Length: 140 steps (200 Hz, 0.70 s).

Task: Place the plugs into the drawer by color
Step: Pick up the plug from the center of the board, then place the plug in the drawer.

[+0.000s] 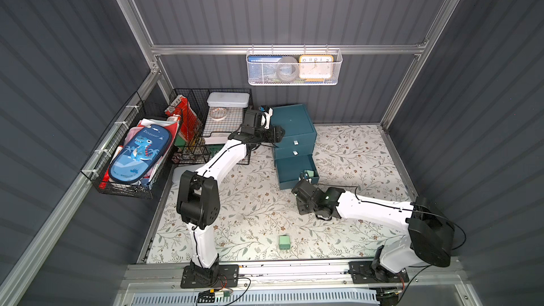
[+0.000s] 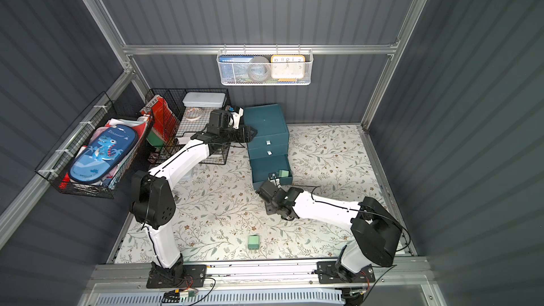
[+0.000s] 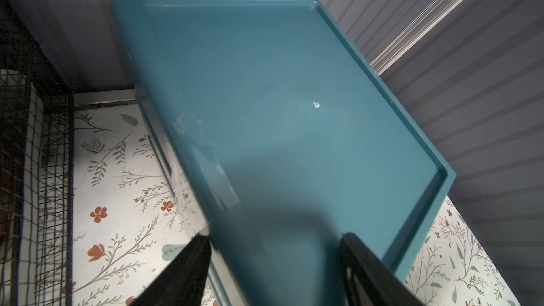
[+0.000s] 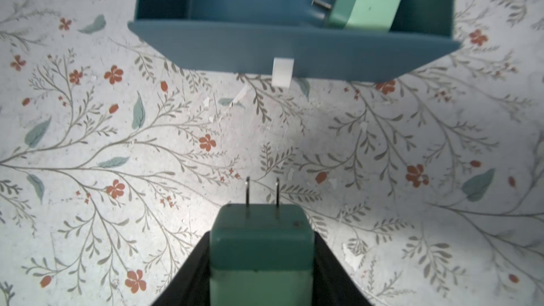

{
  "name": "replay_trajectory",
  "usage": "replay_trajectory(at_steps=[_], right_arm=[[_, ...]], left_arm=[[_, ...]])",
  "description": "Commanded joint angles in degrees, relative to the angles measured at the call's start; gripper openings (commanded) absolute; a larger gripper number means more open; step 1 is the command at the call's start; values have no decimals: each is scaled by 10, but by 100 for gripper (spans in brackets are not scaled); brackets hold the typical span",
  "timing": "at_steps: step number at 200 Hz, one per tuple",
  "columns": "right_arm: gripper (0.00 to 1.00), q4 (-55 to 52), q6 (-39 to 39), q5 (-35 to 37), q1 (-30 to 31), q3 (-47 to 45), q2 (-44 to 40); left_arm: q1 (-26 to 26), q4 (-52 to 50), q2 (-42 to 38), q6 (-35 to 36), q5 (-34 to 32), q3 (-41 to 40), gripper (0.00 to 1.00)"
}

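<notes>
Three green plugs are showing. The right gripper (image 4: 261,239) is clamping the first plug (image 4: 260,260) between its fingers (image 4: 188,275), which are pressing on the block's two sides, and its two metal prongs are pointing out past the fingertips. Ahead of those fingertips and apart from them, the bottom drawer (image 4: 294,48) of the dark teal cabinet (image 1: 294,125) is standing pulled out, with its white tab handle (image 4: 282,72) facing the prongs. The second plug (image 4: 365,1) is lying tilted inside that drawer, beyond its front wall and off to one side of the fingers' line. The third plug (image 1: 284,242) is resting on the floral table (image 1: 368,148), well behind the right fingers and away from both arms. The left gripper (image 3: 275,238) is hovering at an edge of the cabinet's top with its fingers (image 3: 188,266) standing apart and gripping nothing. The flat top is stretching away ahead of and between them, and whether either finger is touching it cannot be told. The two upper drawers are sitting closed.
</notes>
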Motion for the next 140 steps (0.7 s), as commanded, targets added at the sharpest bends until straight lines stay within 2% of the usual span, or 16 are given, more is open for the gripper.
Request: replay_trajectory(at_steps=[1, 62, 140], right_arm=[[34, -11, -44, 6, -21, 28, -6], [34, 67, -117, -5, -94, 94, 45], [34, 64, -159, 1, -112, 186, 147]], left_arm=[[-7, -101, 35, 17, -17, -18, 73], [-7, -99, 36, 18, -16, -18, 73], [-7, -99, 40, 18, -15, -18, 73]])
